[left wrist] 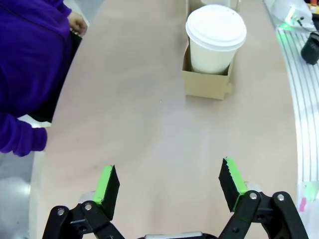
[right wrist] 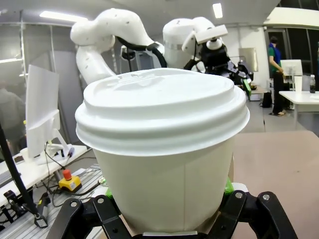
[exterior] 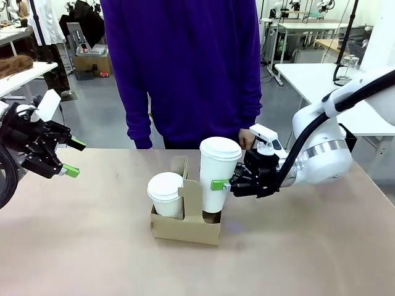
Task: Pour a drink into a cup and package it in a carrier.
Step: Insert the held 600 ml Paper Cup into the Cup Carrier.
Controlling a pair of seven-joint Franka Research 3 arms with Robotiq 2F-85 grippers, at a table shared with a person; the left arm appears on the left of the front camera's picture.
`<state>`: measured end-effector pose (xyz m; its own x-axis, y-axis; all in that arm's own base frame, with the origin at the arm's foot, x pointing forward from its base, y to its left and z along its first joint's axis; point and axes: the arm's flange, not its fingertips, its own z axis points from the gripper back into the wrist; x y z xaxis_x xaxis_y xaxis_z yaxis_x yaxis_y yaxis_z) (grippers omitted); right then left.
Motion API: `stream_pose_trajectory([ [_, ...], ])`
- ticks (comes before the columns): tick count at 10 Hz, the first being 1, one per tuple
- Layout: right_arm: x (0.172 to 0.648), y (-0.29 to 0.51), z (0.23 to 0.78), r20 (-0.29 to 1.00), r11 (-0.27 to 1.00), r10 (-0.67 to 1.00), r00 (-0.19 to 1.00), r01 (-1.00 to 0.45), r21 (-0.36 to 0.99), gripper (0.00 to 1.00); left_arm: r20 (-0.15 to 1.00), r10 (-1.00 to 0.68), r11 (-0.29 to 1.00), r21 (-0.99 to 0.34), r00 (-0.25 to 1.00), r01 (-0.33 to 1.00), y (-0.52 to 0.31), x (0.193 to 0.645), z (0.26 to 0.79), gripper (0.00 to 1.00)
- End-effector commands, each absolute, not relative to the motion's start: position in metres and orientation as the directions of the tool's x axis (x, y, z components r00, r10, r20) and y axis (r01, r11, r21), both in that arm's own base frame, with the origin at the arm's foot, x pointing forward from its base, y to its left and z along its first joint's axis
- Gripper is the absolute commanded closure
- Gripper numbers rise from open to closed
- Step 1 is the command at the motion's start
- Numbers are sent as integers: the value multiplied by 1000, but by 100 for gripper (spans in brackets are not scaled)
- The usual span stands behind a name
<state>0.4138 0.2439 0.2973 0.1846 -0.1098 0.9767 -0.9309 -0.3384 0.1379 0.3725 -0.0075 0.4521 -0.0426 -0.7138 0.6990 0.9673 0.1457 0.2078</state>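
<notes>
Two lidded white paper cups stand at the carrier (exterior: 185, 225), a brown cardboard holder with an upright centre handle panel. The shorter cup (exterior: 166, 194) sits in the slot on the robot's left of the panel. The tall cup (exterior: 219, 179) stands over the slot on the robot's right, its base at the slot's rim; whether it is fully seated cannot be told. The lids hide what either cup holds.

The right gripper (exterior: 223, 184) reaches in from the right of the carrier and is closed on the tall cup's wall at about mid-height, one green pad showing on the near side. In the right wrist view the cup rises between the black fingers and a sliver of green pad shows against its side.

The left gripper (exterior: 74, 157) hangs above the table (exterior: 308, 246), well apart from the carrier on the robot's left, its jaws spread wide and holding nothing. The left wrist view looks between its two green pads toward the end of the carrier that holds the shorter cup.

A person (exterior: 185, 68) in a purple top stands at the table's far edge, directly beyond the carrier, with one hand (exterior: 247, 137) just behind the tall cup's lid.

Bare tabletop surrounds the carrier: a broad strip on its near side, open surface between it and the left gripper, and more to its right under the right arm
</notes>
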Motion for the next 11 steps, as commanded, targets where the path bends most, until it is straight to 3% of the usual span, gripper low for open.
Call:
stream_pose_trajectory([
  [1, 417, 248, 287, 984, -347, -106, 141, -933, 96, 20, 713, -698, 134, 225, -69, 965, -13, 371, 460, 0],
  [6, 416, 257, 256, 987, -377, -79, 136, -921, 97, 20, 713, -698, 134, 225, -69, 965, -13, 371, 460, 0],
  [11, 404, 261, 265, 983, -370, -179, 41, -928, -29, 20, 713, -698, 134, 225, -69, 965, -13, 371, 460, 0],
])
